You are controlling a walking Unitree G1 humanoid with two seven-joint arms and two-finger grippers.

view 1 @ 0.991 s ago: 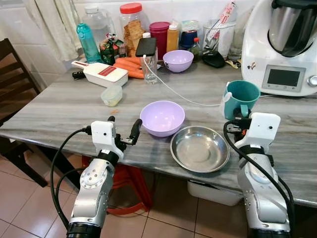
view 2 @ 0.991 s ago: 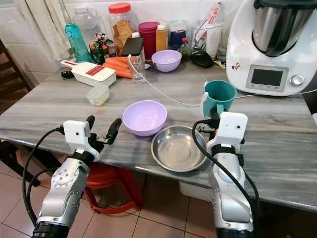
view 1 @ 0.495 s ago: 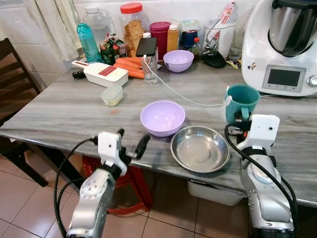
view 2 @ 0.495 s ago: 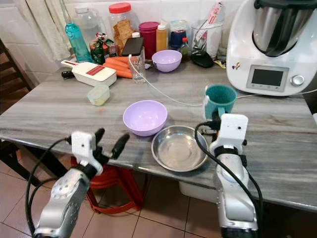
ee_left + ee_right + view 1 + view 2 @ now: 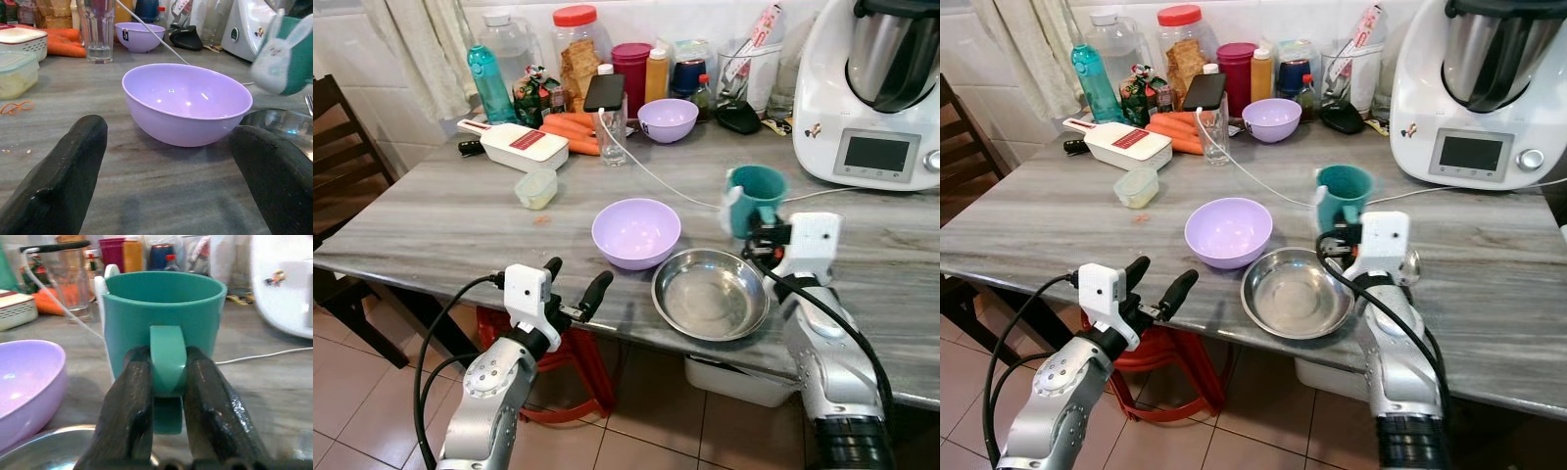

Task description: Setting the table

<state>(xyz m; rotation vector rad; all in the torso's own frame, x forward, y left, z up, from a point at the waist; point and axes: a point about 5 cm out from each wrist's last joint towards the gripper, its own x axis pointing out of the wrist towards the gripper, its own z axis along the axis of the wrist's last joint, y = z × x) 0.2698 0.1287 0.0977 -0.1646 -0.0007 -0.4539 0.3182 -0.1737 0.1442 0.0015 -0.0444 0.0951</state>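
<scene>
Head view: two purple bowls (image 5: 635, 231), one teal mug (image 5: 754, 200).

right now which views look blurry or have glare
Left wrist view: hand's black fingers soft, up close; purple bowl sharp with small highlights. Right wrist view: teal mug sharp in the right hand, background jars blurred. Eye views: crisp; steel bowl shows mild glare.

The white kitchen machine with a steel jug (image 5: 886, 93) is cut off by the picture's top and right edges. The teal plastic mug (image 5: 164, 328) hides its handle partly between the right hand (image 5: 166, 396) fingers. The dark wooden chair (image 5: 337, 147) is cropped at left.
</scene>
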